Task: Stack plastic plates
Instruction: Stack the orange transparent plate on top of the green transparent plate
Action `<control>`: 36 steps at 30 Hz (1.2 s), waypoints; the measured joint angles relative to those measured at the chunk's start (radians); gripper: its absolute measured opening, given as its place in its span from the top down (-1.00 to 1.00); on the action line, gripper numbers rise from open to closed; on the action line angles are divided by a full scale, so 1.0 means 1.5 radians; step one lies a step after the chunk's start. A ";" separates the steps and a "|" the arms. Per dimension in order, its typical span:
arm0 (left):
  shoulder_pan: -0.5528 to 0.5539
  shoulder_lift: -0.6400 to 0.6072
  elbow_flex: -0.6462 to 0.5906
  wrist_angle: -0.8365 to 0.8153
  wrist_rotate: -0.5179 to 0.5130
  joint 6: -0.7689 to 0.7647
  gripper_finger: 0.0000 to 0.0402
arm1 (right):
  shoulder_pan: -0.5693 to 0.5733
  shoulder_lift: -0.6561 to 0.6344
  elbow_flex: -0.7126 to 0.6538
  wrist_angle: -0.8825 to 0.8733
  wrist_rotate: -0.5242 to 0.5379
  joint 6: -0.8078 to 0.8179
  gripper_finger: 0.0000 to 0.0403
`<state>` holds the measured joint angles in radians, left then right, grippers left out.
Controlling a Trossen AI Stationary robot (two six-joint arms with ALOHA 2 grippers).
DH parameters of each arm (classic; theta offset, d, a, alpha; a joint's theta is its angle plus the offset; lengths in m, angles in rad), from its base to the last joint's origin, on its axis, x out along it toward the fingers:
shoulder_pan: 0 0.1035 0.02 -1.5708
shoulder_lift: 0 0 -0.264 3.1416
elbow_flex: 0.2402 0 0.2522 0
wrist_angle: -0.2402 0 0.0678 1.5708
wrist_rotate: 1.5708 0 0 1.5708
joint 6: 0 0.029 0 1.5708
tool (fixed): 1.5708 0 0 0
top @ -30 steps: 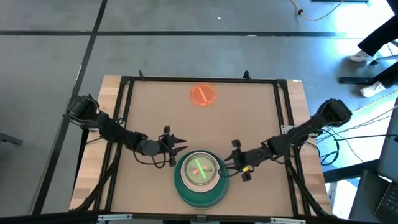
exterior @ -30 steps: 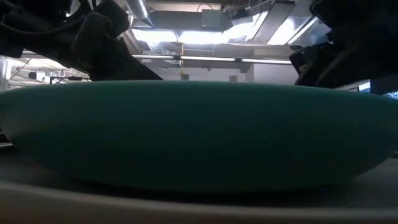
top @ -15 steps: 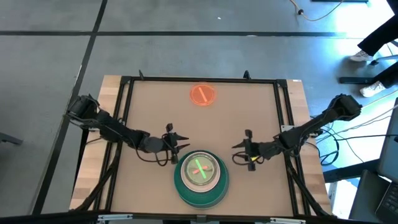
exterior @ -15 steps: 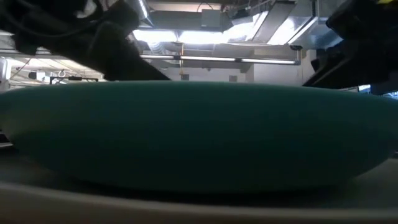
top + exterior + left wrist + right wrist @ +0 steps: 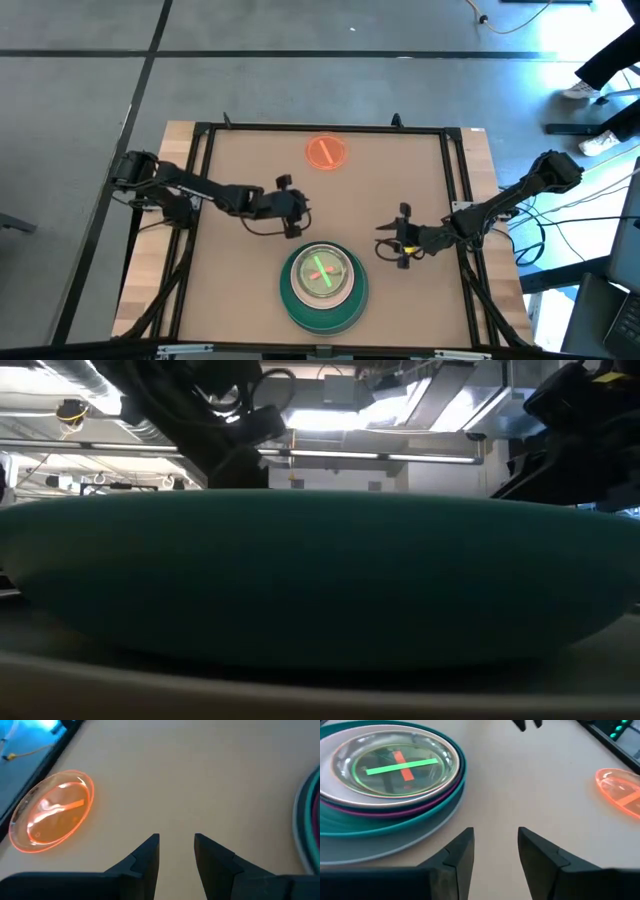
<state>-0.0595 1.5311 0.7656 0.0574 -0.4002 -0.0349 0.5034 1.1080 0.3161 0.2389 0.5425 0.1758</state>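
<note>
A stack of plastic plates point(image 5: 322, 282) rests on the table near its near edge. A large teal plate point(image 5: 445, 795) is at the bottom, magenta and pale plates lie above it, and a small green see-through plate point(image 5: 395, 765) is on top. A small orange plate point(image 5: 325, 152) lies alone by the far edge. My left gripper point(image 5: 300, 212) is open, between the stack and the orange plate point(image 5: 52, 810). My right gripper point(image 5: 383, 245) is open, just right of the stack, pointing at it point(image 5: 495, 832). In the low view the teal plate point(image 5: 320, 580) fills the middle, with both arms and the ceiling showing above it.
A black frame point(image 5: 320, 128) borders the brown table top. Bare table lies between the stack and the orange plate and on both sides of them. A person's legs point(image 5: 610, 60) show on the floor beyond the far right corner.
My right gripper has drawn back from the stack's right rim toward the table's right edge and then stopped. My left gripper has left the stack's left side and moved toward the far edge, nearer the orange plate. The plates have not moved.
</note>
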 joint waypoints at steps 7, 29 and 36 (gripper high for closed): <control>0.070 0.000 0.006 -0.016 0.068 0.047 0.42 | 0.000 0.000 0.000 -0.003 0.012 0.000 0.28; 0.165 0.000 0.006 -0.043 0.099 -0.021 0.00 | 0.000 0.001 0.000 -0.028 0.068 -0.004 0.28; 0.162 0.005 0.006 -0.032 0.087 -0.050 -0.01 | 0.000 0.001 0.000 -0.039 0.081 -0.004 0.28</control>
<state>0.1830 1.5387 0.7746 0.0097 -0.2699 -0.1095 0.5034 1.1095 0.3161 0.1802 0.6646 0.1690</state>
